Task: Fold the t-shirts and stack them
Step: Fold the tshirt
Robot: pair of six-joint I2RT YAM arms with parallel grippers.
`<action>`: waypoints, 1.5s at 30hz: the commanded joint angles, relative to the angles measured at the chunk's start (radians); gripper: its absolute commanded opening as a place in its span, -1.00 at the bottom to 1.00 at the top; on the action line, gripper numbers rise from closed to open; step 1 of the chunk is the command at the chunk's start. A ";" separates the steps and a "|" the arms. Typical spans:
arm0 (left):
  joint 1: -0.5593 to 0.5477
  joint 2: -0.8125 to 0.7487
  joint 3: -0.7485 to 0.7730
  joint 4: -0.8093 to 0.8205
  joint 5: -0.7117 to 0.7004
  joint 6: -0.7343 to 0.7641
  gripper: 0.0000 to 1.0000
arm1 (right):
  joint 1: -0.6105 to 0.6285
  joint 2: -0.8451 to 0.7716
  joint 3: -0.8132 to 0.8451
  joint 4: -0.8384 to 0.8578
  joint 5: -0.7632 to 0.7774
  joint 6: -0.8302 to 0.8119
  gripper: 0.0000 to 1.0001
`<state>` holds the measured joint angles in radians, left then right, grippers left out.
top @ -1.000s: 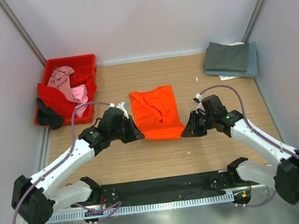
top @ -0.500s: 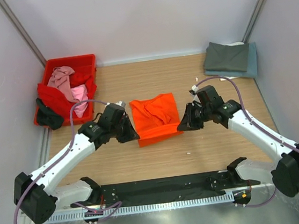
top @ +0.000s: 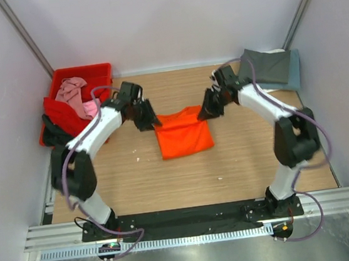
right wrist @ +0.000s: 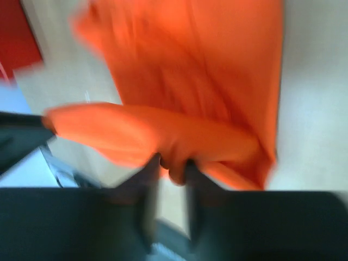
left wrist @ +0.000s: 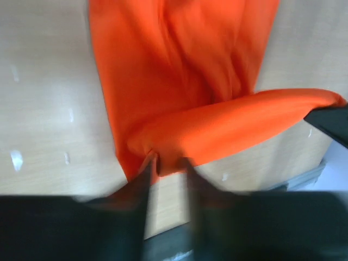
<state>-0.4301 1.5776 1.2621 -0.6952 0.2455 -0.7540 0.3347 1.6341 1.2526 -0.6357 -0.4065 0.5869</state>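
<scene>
**Orange shirt folded over by its near edge**

A light wooden table (top: pixel 246 154) is enclosed by pale lilac walls (top: pixel 169 24). Near its middle a bright orange cloth t-shirt (top: pixel 185 139) is spread on the wood, with its near edge lifted and carried over towards the far side. The left corner of that edge is being released by the left gripper (top: pixel 149 122). Its two black fingers (left wrist: pixel 136 196) are opening around a small bunch of orange fabric (the wrist view is blurred, yet cloth is seen between the tips). The right corner is being released in the same way by the right gripper (top: pixel 208 109), and a fold of the shirt is still between its opening fingers (right wrist: pixel 147 190). Between the two grippers the raised edge is stretched as a rolled band above the flat part of the shirt.

At the far left corner of the table a rigid red plastic crate (top: pixel 82 70) is placed. A crumpled pink t-shirt (top: pixel 71 90) and a red t-shirt (top: pixel 62 113) are heaped in it, and a dark cloth (top: pixel 55 134) is draped at its near left corner. At the far right corner a folded dark grey t-shirt (top: pixel 266 64) is stacked on a folded slate blue t-shirt (top: pixel 291 78).
</scene>
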 commanded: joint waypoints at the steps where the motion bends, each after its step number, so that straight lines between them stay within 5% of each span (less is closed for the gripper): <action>1: 0.108 0.276 0.265 0.065 0.016 0.070 0.10 | -0.072 0.373 0.365 0.012 0.061 -0.056 -0.24; 2: 0.125 0.365 0.358 0.012 0.009 0.097 0.37 | -0.082 0.460 0.495 -0.046 0.064 -0.079 0.26; 3: 0.140 0.588 0.640 -0.083 0.030 0.126 0.49 | -0.089 0.531 0.727 -0.099 0.084 -0.090 0.53; 4: 0.149 0.683 0.798 -0.184 0.023 0.154 0.91 | -0.091 0.593 0.813 -0.143 0.101 -0.097 0.99; 5: 0.149 0.758 1.071 -0.375 -0.009 0.163 0.93 | -0.091 0.651 0.920 -0.154 0.100 -0.107 0.99; 7: 0.148 0.823 1.190 -0.425 -0.050 0.176 0.94 | -0.095 0.652 0.943 -0.154 0.074 -0.134 0.99; 8: 0.148 0.782 1.171 -0.385 -0.054 0.168 0.94 | -0.095 0.592 0.915 -0.127 0.068 -0.142 0.99; 10: 0.148 0.599 0.855 -0.187 -0.074 0.134 0.95 | -0.102 0.453 0.660 0.009 0.055 -0.134 1.00; 14: 0.125 0.392 0.587 -0.026 -0.086 0.140 0.84 | -0.108 0.316 0.405 0.186 -0.014 -0.134 0.99; 20: 0.082 0.303 0.380 0.124 -0.037 0.240 0.37 | -0.118 0.250 0.230 0.177 -0.023 -0.173 1.00; 24: 0.070 0.353 0.361 0.155 -0.001 0.234 0.08 | -0.123 0.195 0.131 0.229 -0.038 -0.162 0.99; 40: 0.027 0.521 0.442 0.152 -0.028 0.269 -0.14 | -0.187 0.112 -0.042 0.310 -0.050 -0.171 0.99; 45: 0.014 0.542 0.427 0.160 -0.018 0.277 -0.96 | -0.252 0.260 0.077 0.378 -0.106 -0.101 0.99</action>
<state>-0.4057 2.1090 1.6699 -0.5705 0.2104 -0.5003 0.1215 1.8050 1.2358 -0.3515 -0.4667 0.4404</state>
